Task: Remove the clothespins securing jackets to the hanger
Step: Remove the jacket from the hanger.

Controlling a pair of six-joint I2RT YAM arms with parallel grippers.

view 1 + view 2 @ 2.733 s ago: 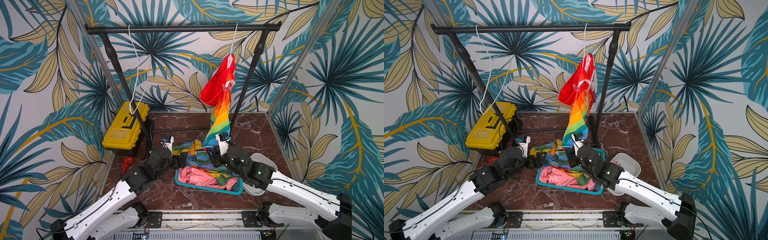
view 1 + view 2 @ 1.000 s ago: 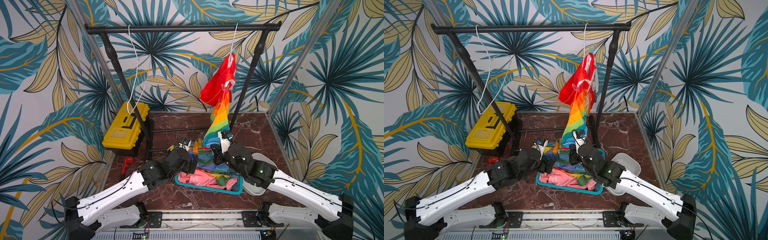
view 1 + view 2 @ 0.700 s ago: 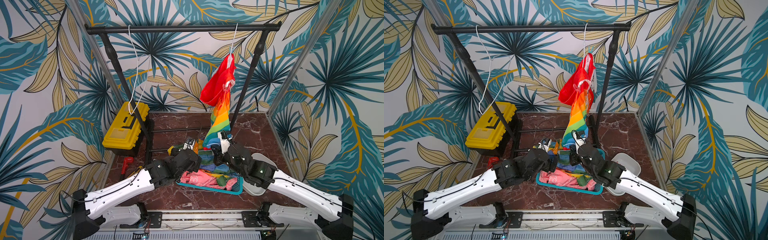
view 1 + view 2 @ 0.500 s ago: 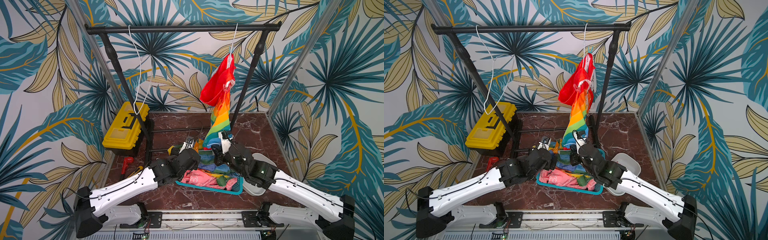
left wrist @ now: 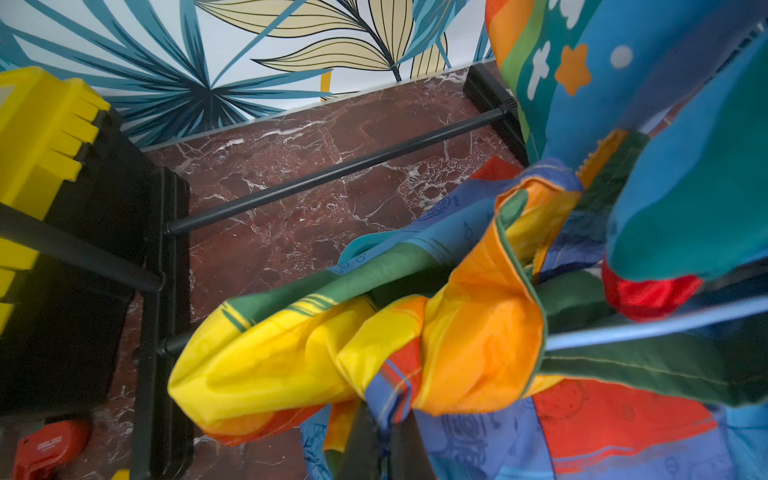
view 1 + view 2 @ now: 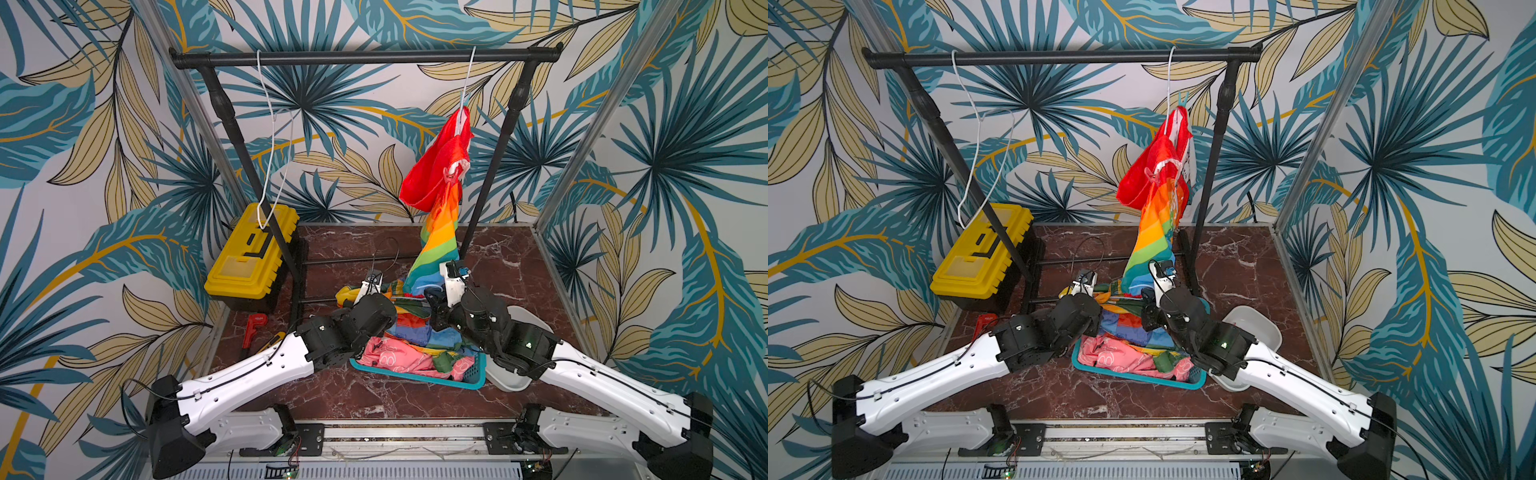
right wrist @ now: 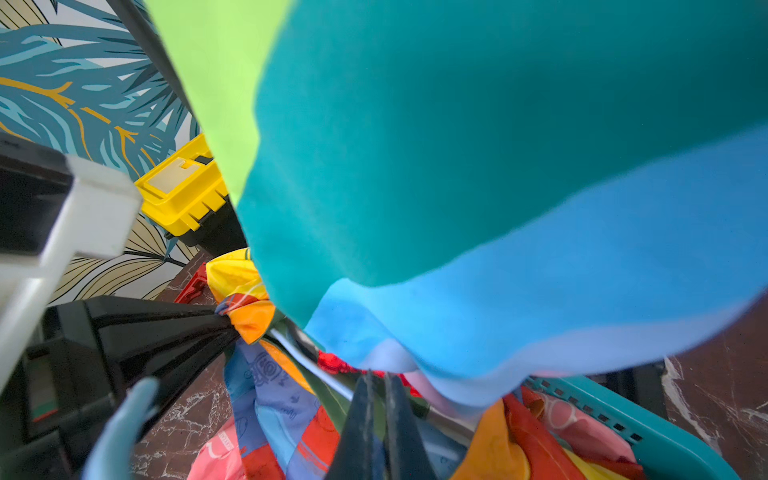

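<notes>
A rainbow-striped jacket with a red hood (image 6: 432, 178) hangs from a white hanger on the rack, with a red clothespin (image 6: 1152, 174) on its hood and a teal clothespin (image 6: 1182, 99) near the top. Another rainbow-striped jacket (image 6: 411, 328) lies on a pink jacket (image 6: 390, 357) in the teal basket (image 6: 415, 374). My left gripper (image 5: 384, 415) is shut on a fold of this jacket's blue and orange cloth. My right gripper (image 7: 376, 376) is shut on its green cloth, next to a pale blue hanger wire (image 7: 307, 365). A ridged yellow clothespin (image 5: 602, 151) sticks out of the folds.
An empty white hanger (image 6: 274, 166) hangs at the left of the black rack bar (image 6: 365, 58). A yellow toolbox (image 6: 249, 253) stands back left, with a red tool (image 6: 251, 328) and a yellow knife (image 6: 272, 340) in front. A white bowl (image 6: 507, 378) sits beside the basket.
My left arm has reached right to the basket, and its gripper has gone from open to shut on the rainbow-striped jacket. The empty hanger has swung a little. The right arm has barely moved.
</notes>
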